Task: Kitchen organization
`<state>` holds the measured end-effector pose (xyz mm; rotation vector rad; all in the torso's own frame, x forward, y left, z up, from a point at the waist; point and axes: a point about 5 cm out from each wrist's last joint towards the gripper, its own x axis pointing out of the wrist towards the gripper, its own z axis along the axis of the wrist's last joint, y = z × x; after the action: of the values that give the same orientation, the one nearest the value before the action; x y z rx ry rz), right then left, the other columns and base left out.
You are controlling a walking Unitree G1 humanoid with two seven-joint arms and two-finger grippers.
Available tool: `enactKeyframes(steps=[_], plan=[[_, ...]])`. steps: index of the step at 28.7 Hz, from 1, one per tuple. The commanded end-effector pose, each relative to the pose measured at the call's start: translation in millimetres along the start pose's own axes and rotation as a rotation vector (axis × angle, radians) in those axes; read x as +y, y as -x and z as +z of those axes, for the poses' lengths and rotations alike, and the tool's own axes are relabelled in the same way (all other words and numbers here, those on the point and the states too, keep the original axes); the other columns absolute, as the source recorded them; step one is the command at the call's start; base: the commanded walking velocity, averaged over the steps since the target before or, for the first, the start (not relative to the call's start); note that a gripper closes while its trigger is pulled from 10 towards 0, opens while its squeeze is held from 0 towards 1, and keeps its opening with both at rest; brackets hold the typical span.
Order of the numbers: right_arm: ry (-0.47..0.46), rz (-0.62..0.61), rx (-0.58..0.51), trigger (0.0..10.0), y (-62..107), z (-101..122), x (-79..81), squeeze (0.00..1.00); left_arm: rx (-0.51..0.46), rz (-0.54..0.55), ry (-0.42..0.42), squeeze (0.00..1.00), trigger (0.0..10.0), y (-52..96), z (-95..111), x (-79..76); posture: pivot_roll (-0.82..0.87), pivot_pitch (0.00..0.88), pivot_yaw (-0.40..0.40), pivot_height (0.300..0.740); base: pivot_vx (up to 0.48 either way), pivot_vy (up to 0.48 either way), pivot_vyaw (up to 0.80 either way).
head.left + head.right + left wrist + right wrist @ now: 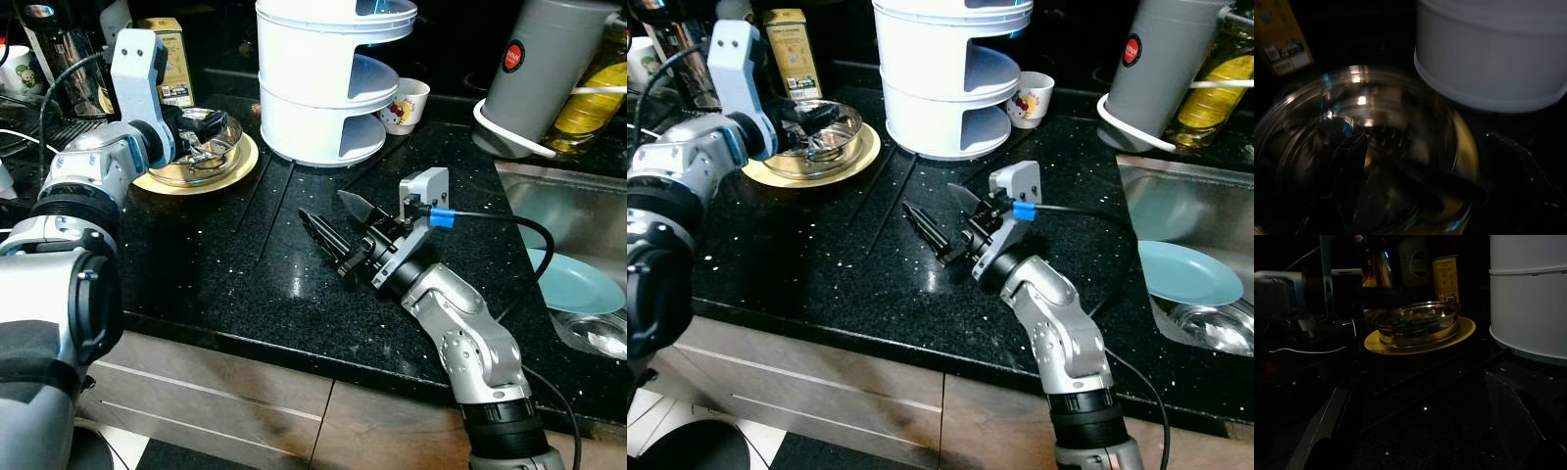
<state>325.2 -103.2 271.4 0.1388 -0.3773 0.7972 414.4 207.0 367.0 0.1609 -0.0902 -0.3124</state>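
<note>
Metal bowl (201, 149) on a yellow plate (238, 168) is seen at the back left of the black counter (216, 264), just beside a white tiered rack (323, 88). The left gripper (204, 125) is held over the bowl, fingers spread. The right gripper (333, 227) is held low over the counter, well apart from the bowl, fingers spread wide.

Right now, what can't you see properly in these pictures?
- What lies inside the metal bowl: the left gripper covers it, and the left wrist view is dark.
- Yellow tin lettering: too small.
</note>
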Motion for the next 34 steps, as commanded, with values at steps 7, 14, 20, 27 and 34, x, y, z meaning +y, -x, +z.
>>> enactKeyframes(steps=[7, 14, 20, 27, 34], plan=[[-0.009, -0.014, 0.005, 10.0, 5.2, -1, -1.0, 0.0, 0.18, -0.016, -0.145, 0.0, 10.0, 2.3, -35, 1.5, 0.04, 0.256, 0.007, 0.74, 0.0, 0.0, 0.0], [-0.005, -0.027, 0.007, 10.0, 6.2, 0, -3.5, 0.0, 0.203, -0.038, -0.122, 0.0, 10.0, 3.1, -40, 0.9, 0.04, 0.266, 0.008, 0.74, 0.0, 0.0, 0.0], [0.0, -0.029, 0.005, 10.0, 5.1, 2, -5.0, 0.0, 0.189, -0.013, -0.136, 0.0, 10.0, 4.0, -36, 4.2, 0.04, 0.268, 0.005, 0.74, 0.0, 0.0, 0.0], [0.005, -0.029, 0.005, 10.0, 4.5, 3, -6.5, 0.0, 0.176, -0.01, -0.131, 0.0, 10.0, 4.9, -30, 6.1, 0.04, 0.267, 0.002, 0.74, 0.0, 0.0, 0.0], [0.001, -0.034, 0.002, 10.0, 4.4, 3, -8.1, 0.0, 0.215, -0.022, -0.194, 0.0, 10.0, 5.5, -35, 6.2, 0.04, 0.266, 0.002, 0.74, 0.0, 0.0, 0.0]])
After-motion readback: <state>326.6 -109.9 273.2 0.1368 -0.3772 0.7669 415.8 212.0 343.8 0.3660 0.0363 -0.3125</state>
